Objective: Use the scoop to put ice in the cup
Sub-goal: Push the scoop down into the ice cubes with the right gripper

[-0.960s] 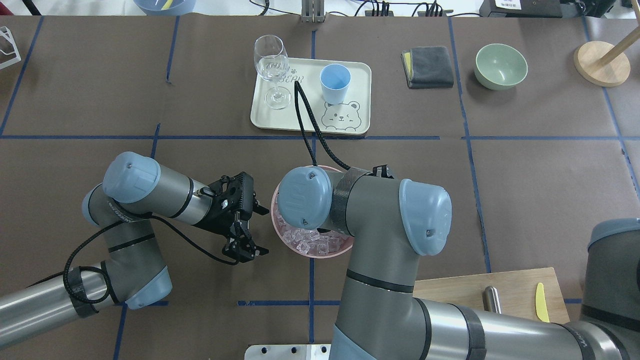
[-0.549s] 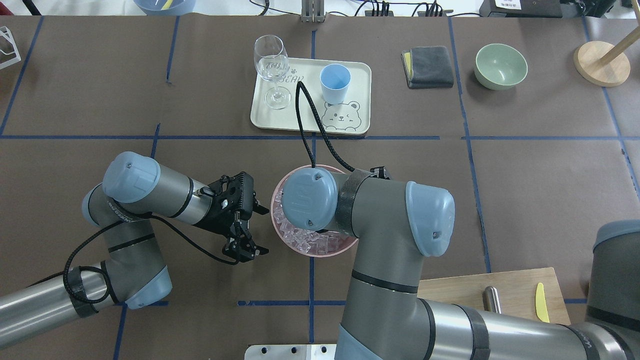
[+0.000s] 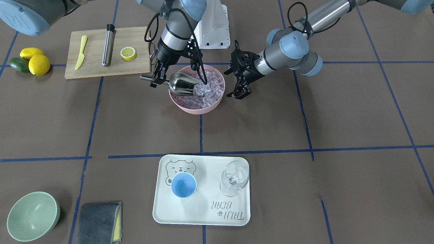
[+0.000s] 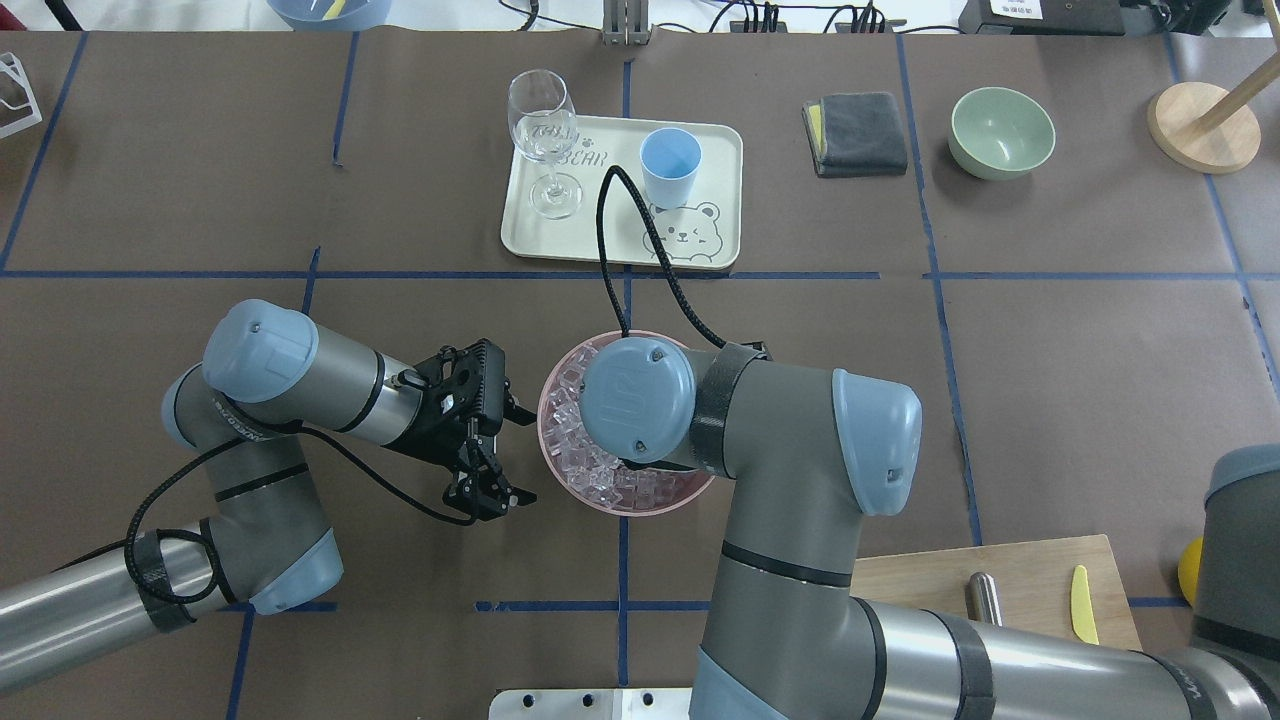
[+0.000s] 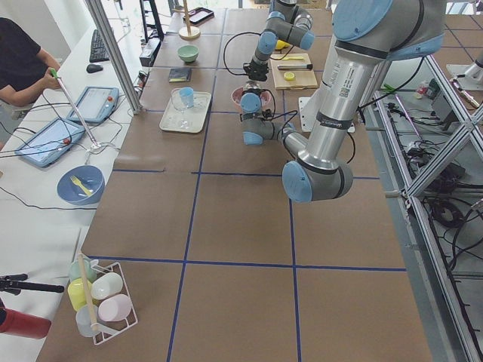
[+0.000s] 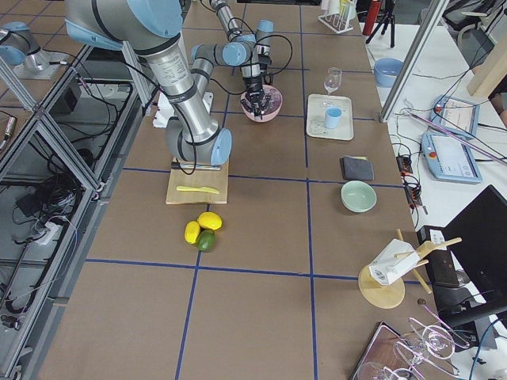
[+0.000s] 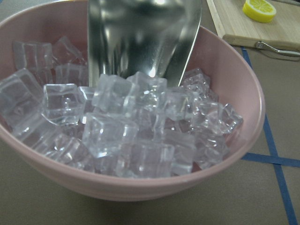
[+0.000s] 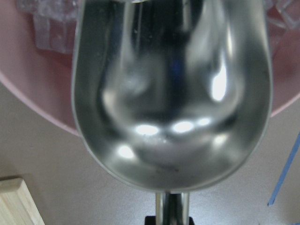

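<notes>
The cup stands on the tray (a wine glass beside it), near the pink bowl.

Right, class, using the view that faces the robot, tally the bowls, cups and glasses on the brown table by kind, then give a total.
Bowls: 2, the round pink bowl and the pale green round bowl
Cups: 1, the small light-blue handleless cup
Glasses: 1, the clear stemmed wine glass
Total: 4
</notes>
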Available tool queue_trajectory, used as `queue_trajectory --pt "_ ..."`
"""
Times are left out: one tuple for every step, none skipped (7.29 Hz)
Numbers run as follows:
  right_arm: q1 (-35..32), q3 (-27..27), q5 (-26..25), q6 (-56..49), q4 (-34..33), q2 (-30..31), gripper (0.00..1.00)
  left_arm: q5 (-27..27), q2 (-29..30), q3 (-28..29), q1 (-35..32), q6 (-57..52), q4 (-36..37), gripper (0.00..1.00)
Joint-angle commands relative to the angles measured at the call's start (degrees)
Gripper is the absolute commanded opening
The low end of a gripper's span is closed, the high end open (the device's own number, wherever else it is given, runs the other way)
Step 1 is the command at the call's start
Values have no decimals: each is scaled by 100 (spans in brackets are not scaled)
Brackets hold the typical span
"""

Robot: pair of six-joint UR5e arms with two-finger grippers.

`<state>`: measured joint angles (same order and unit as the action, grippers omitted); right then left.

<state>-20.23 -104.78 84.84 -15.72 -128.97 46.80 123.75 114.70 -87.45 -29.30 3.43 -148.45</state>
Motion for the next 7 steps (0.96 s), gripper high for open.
queue_trajectory --pt "-34 -173 102 8 485 311 0 -9 0 0 -6 0 0 100" --pt "-51 -209 172 8 800 452 0 -9 -9 0 -15 0 0 100" --pt "-69 -210 234 17 951 505 0 -9 -9 0 -15 0 0 100" --pt "-95 -210 348 17 1101 523 0 -18 -9 0 -23 0 0 100" --pt "-130 -210 471 69 1381 663 0 -18 -9 0 -32 0 9 100" --pt "-130 -218 533 104 1827 882 0 -18 -9 9 -32 -9 35 100" --pt "-165 -218 629 105 2154 1058 0 -26 -9 9 -32 -9 44 100"
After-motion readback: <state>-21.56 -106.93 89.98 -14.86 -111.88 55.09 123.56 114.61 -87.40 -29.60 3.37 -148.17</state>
